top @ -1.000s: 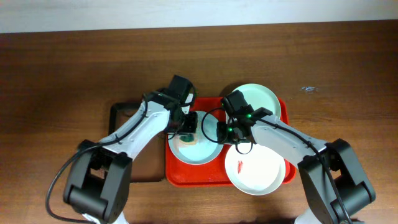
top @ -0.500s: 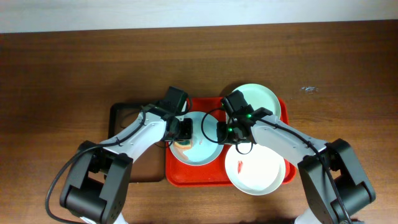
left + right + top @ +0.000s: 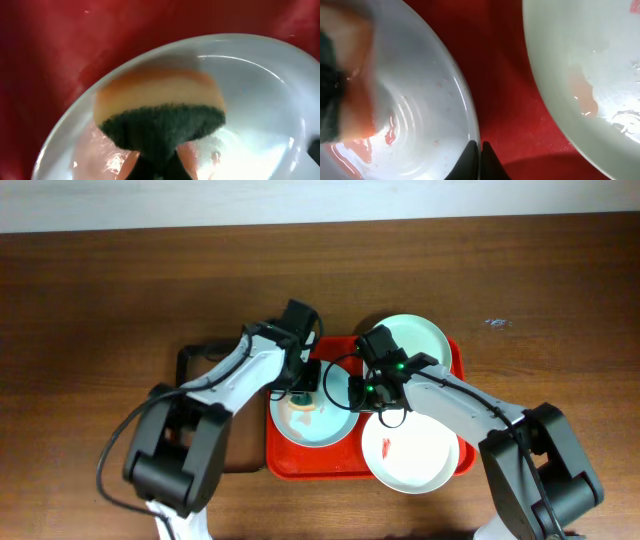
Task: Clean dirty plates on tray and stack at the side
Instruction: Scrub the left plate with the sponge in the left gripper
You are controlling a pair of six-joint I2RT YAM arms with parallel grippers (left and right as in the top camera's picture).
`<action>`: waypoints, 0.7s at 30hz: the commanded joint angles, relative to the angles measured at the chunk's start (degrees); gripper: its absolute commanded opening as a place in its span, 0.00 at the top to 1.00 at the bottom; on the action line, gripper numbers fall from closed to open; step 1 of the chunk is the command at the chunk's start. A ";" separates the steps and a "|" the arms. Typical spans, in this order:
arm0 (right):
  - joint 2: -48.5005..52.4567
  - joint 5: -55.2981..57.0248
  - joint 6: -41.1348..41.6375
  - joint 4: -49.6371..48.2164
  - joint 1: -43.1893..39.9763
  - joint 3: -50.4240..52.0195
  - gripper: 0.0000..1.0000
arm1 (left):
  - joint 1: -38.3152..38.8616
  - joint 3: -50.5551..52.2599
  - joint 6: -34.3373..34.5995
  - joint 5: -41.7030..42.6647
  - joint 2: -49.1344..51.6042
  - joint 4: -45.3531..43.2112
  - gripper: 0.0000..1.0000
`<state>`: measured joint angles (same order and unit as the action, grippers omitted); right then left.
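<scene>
The left gripper is clamped tight on an orange-and-green scouring sponge, pressing it into the left plate on the red tray. The right gripper pinches that plate's right rim. On the tray's right side sit the far plate and the near plate, which is smeared red.

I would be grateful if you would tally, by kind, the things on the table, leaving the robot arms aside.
Plates: 3
Red tray: 1
Dark-rimmed tray: 1
Sponge: 1
Total: 6
</scene>
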<state>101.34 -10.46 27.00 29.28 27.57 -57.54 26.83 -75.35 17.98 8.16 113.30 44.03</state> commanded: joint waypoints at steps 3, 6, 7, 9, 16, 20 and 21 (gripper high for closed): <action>0.28 -0.28 -0.22 -0.13 0.22 -0.55 0.96 | -0.17 -0.46 -4.31 20.33 2.99 0.24 1.00; 0.28 -0.28 -0.22 -0.11 0.22 -0.55 0.96 | -1.40 -2.36 -4.59 17.55 -3.37 1.51 1.00; 0.28 -0.31 -0.22 -0.11 0.22 -0.55 0.96 | -1.42 -2.36 -4.57 11.91 -5.51 1.75 1.00; 0.28 -0.31 -0.22 -0.13 0.22 -0.55 0.96 | -0.96 -2.10 -4.33 2.82 -5.70 2.82 1.00; 0.28 -0.28 -0.22 -0.15 0.22 -0.55 0.96 | -0.83 3.08 -2.58 2.56 2.19 -0.98 1.00; 0.28 -0.28 -0.22 -0.15 0.22 -0.55 0.96 | -0.46 2.95 -3.34 16.31 3.72 0.63 1.00; 0.28 -0.28 -0.22 -0.11 0.22 -0.55 0.96 | -1.70 2.32 -3.98 20.74 0.20 1.09 1.00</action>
<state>101.36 -10.31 26.98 29.54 27.57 -57.54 25.36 -73.82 14.76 16.58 113.60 43.92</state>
